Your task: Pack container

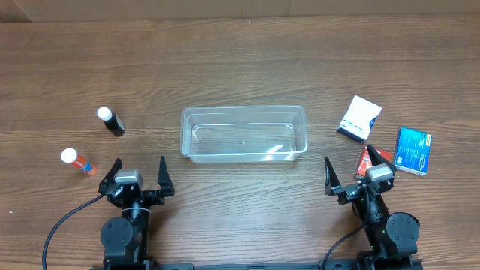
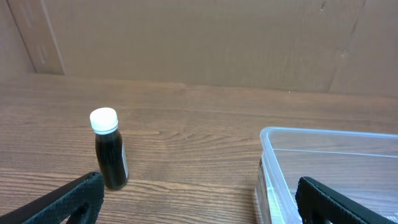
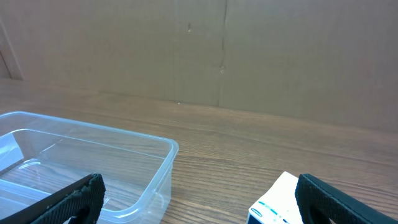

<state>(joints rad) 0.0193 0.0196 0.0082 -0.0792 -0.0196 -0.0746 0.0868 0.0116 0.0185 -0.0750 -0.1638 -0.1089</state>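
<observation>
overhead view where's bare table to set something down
Bare: the far strip behind the container; the gap between it and the dark bottle; the near strip between left gripper and right gripper. Crowded: the right side, where white box, blue box and red box cluster.

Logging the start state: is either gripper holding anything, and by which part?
Nothing is held. The left gripper and right gripper are both open and empty; the container sits untouched.

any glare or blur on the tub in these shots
Overhead: sharp, even light, small white glints on the container floor. Left wrist: dark bottle crisp, no glare. Right wrist: container sharp, only faint reflections on its walls.
</observation>
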